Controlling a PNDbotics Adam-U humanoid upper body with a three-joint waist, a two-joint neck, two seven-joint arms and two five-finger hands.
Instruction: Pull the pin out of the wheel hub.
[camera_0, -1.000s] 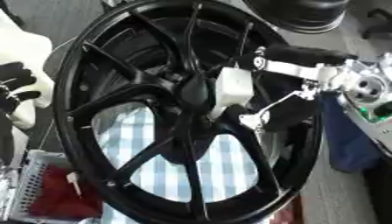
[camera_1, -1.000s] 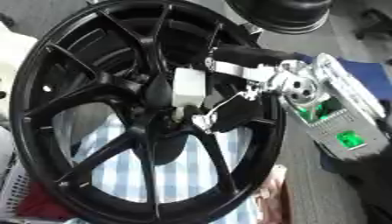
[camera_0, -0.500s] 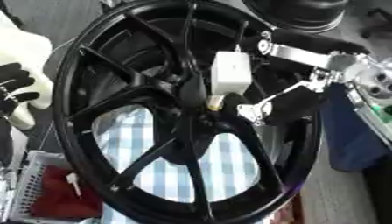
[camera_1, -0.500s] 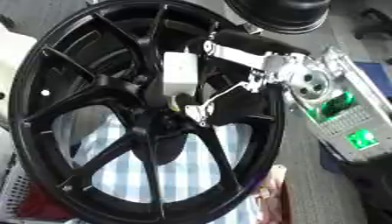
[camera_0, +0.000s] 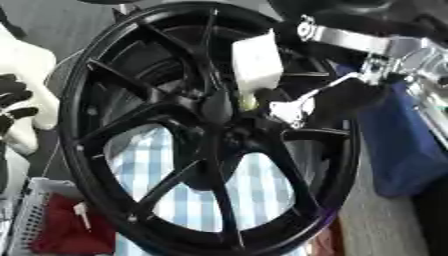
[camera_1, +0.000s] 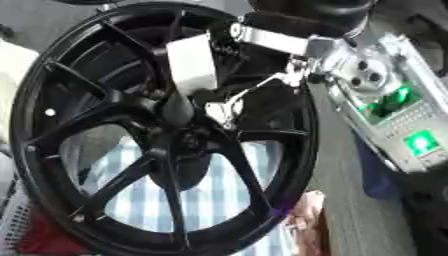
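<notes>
A black spoked wheel (camera_0: 83, 105) stands tilted and fills both views, its hub (camera_0: 223, 134) near the middle. The pin shows as a white block (camera_0: 256, 62) with a short yellowish tip (camera_0: 249, 103), held just above the hub and clear of it. My right hand (camera_0: 350, 95) reaches in from the upper right, black with silver links, its fingers curled beside the block. My left hand (camera_0: 12, 97) shows at the left edge with relaxed fingers, apart from the wheel.
A blue-and-white checked cloth (camera_0: 262, 185) lies under the wheel. A white basket (camera_0: 26, 215) with red contents sits at the lower left. A blue object (camera_0: 407, 145) stands to the right, and green lights show on the back of my right hand.
My right hand has drawn the white block and its yellowish tip upward, away from the hub. The whole picture has also shifted a little.
</notes>
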